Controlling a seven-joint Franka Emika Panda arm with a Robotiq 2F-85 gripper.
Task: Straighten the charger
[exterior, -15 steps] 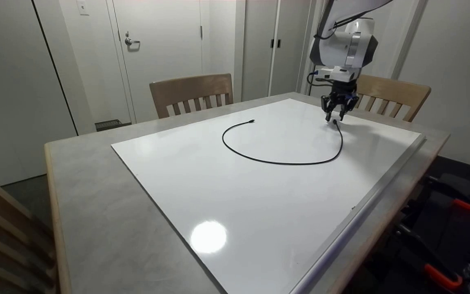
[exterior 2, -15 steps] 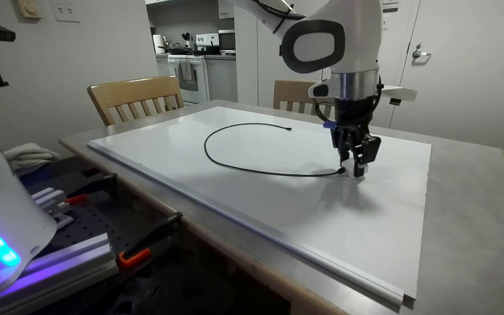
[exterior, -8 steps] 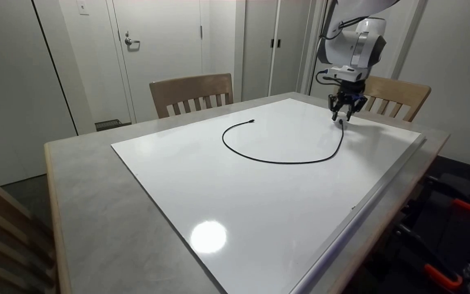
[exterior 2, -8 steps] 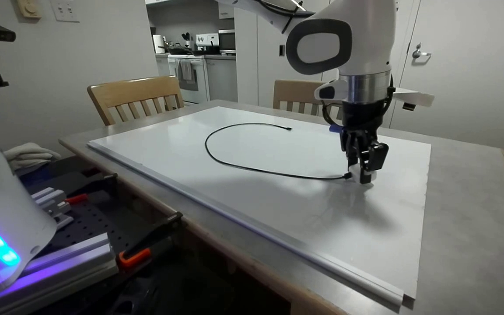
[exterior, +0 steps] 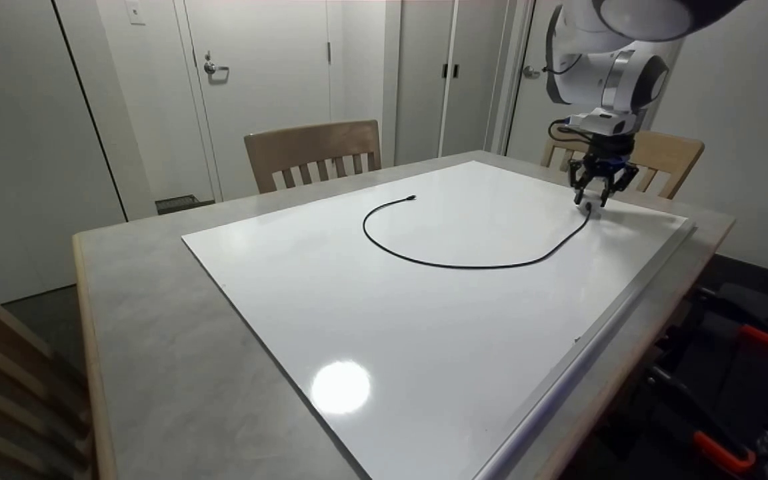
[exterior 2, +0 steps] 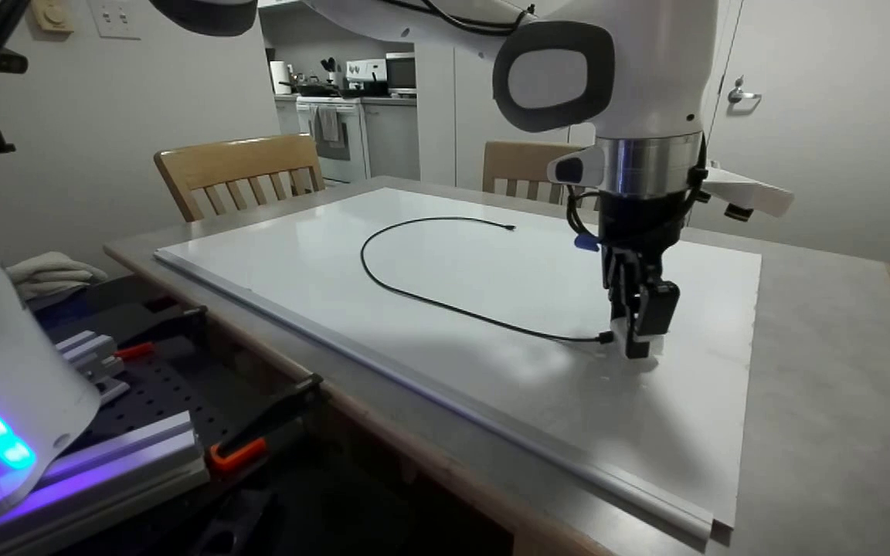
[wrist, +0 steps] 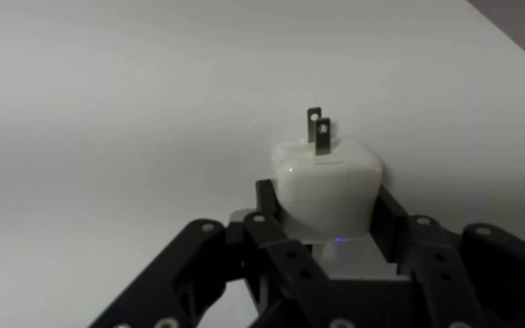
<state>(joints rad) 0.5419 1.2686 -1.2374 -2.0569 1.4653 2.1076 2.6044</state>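
Gripper [wrist: 326, 207] in the wrist view: its fingers [wrist: 390, 228] are holding the charger's white block [wrist: 328, 196] clamped, 1 finger on each side.
Prongs [wrist: 322, 136]: 2 metal blades are jutting from the block's end, pointing away from the gripper.
Whiteboard [wrist: 107, 182]: it is filling most of this view; the table [wrist: 522, 27] is showing past its edge at far right.
Cable [exterior: 471, 268] in an exterior view: it is lying black and thin on the whiteboard in a wide curve, bowing toward the near side, its right end running up to the gripper.
Free end [exterior: 411, 198]: it is lying left of the gripper, well apart from it, near the whiteboard's far edge.
Wooden chair [exterior: 317, 143]: it is standing at the table's far side.
Cable plug [exterior 2: 606, 337] in an exterior view: it is meeting the block's left side; whether the block is touching the whiteboard, I cannot tell.
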